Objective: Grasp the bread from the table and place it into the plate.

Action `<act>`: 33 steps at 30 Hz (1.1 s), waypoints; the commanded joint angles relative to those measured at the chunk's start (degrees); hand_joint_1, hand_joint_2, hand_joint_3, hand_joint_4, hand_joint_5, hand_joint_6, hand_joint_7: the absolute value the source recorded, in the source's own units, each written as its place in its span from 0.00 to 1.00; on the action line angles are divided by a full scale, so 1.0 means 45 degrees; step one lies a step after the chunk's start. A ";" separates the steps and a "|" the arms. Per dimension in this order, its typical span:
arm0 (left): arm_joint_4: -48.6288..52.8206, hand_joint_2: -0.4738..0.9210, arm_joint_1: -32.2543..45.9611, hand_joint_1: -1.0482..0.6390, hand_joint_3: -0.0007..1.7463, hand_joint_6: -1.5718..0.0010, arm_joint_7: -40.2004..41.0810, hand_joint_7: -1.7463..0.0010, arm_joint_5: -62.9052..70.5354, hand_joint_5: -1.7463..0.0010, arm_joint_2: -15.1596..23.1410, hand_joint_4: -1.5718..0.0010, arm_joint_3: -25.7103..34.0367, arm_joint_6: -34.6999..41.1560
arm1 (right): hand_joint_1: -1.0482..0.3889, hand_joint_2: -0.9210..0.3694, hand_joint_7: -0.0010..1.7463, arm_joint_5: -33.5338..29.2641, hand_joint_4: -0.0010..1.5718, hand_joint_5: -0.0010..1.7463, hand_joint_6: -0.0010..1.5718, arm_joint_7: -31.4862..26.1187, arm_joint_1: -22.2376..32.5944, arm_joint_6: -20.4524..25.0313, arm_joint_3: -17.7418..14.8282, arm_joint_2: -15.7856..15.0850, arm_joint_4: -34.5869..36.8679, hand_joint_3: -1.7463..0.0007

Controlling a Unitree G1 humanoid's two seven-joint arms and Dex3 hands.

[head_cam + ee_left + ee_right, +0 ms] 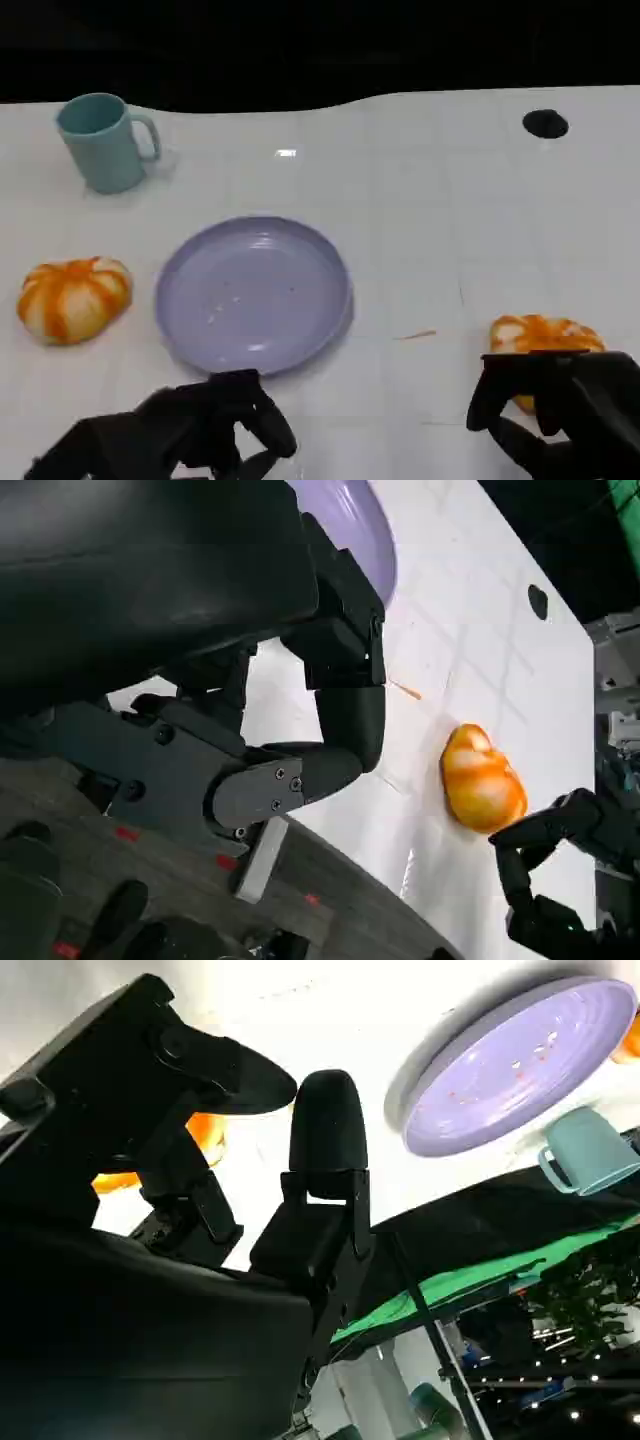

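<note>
From the head view I see the plate [253,293] lying near the middle of the white table [450,200], bare inside. A teal mug [103,141] stands beyond it toward the far left corner, handle turned to the right. One bread [74,298] sits to the left of the plate, apart from it. A second bread [544,340] lies at the near right, and my right hand [560,405] is right at its near side, dark fingers arched over its front edge; I cannot tell from here whether they press on it or only hover. My left hand [205,430] sits low at the near edge, just in front of the plate, fingers curled in with nothing in them. A small black hole [545,123] marks the table's far right.

On the left wrist view, the left hand [300,730] is clenched on nothing, its fingers folded back toward the shell. The plate [365,530] shows as a lilac rim behind it. The right-side bread [482,782] lies on the table, and the right hand [560,860] is beside it, fingers bent and nearly closed, not clearly touching it.

On the right wrist view, the right hand [250,1180] has its fingers nearly closed, and orange bread [205,1135] shows between them and behind them; no grasp is plain. The plate [520,1065] and the mug [590,1150] lie beyond.
</note>
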 commanded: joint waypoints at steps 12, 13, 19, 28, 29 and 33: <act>-0.0074 0.93 0.0019 0.44 0.40 0.63 -0.0113 0.17 -0.0113 0.00 0.0095 0.60 0.0052 0.0130 | 0.70 0.48 0.62 0.0220 0.61 0.95 0.62 0.0023 -0.0028 -0.0021 -0.0103 -0.0172 0.0024 0.35; -0.0074 0.93 0.0019 0.44 0.40 0.63 -0.0116 0.17 -0.0121 0.00 0.0094 0.60 0.0055 0.0141 | 0.70 0.48 0.62 0.0232 0.61 0.95 0.62 0.0021 -0.0027 -0.0025 -0.0104 -0.0168 0.0031 0.35; -0.0122 0.93 0.0026 0.44 0.40 0.63 -0.0076 0.17 -0.0054 0.00 0.0101 0.60 0.0029 0.0176 | 0.70 0.48 0.62 0.0175 0.60 0.96 0.61 0.0011 -0.0017 0.0014 -0.0106 -0.0166 0.0007 0.35; -0.0066 0.93 0.0018 0.43 0.40 0.62 -0.0075 0.17 -0.0082 0.00 0.0070 0.60 0.0043 0.0159 | 0.70 0.48 0.62 0.0408 0.60 0.95 0.62 0.0164 -0.0042 0.0130 -0.0203 -0.0158 -0.0086 0.34; -0.0044 0.93 0.0009 0.43 0.40 0.62 -0.0087 0.17 -0.0093 0.00 0.0071 0.60 0.0046 0.0142 | 0.70 0.49 0.61 0.0395 0.61 0.94 0.62 0.0167 -0.0051 0.0128 -0.0232 -0.0181 -0.0151 0.32; -0.0019 0.93 -0.0013 0.44 0.40 0.62 -0.0087 0.17 -0.0065 0.00 0.0087 0.60 0.0039 0.0143 | 0.69 0.55 0.55 -0.0131 0.61 0.90 0.64 0.0092 -0.0061 0.0282 -0.0352 -0.0268 -0.0521 0.26</act>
